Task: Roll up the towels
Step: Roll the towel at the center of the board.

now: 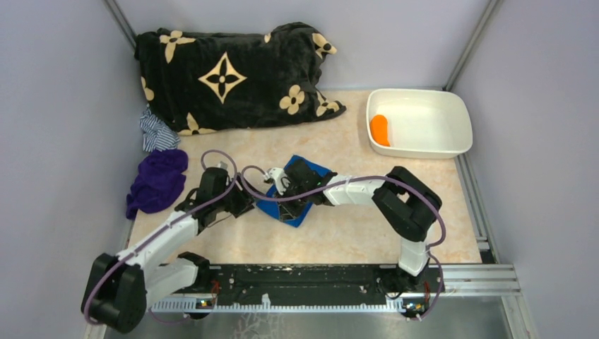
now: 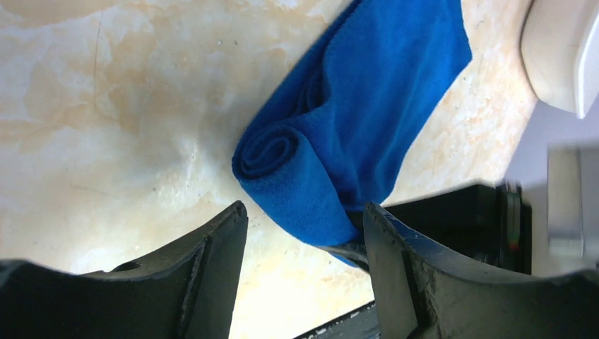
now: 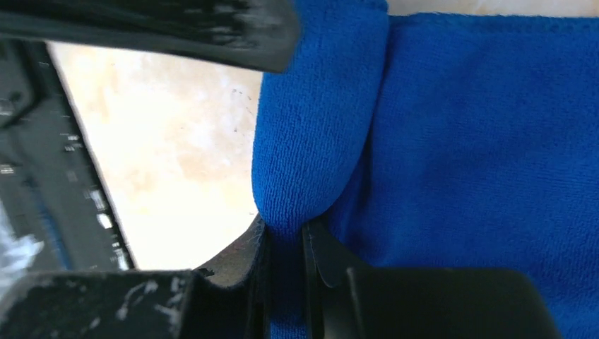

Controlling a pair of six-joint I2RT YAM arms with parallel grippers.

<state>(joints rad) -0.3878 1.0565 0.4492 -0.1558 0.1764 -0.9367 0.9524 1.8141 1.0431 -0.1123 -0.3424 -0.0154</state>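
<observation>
Blue towel (image 2: 353,127), partly rolled, at both my grippers.
My right gripper (image 3: 282,244) pinches a fold of it. My left gripper (image 2: 305,212) stands wide, the rolled end just ahead between its fingers. Far right, the orange towel (image 1: 380,130) lies in the white tub (image 1: 463,131).

Top camera sits high behind the arm bases (image 1: 413,263), looking down across the whole table (image 1: 353,244). Left wrist camera looks down past its own fingers (image 2: 205,275), close on the blue towel (image 2: 353,127). Right wrist camera is nearer still, almost against that same towel, which all three views share.
</observation>
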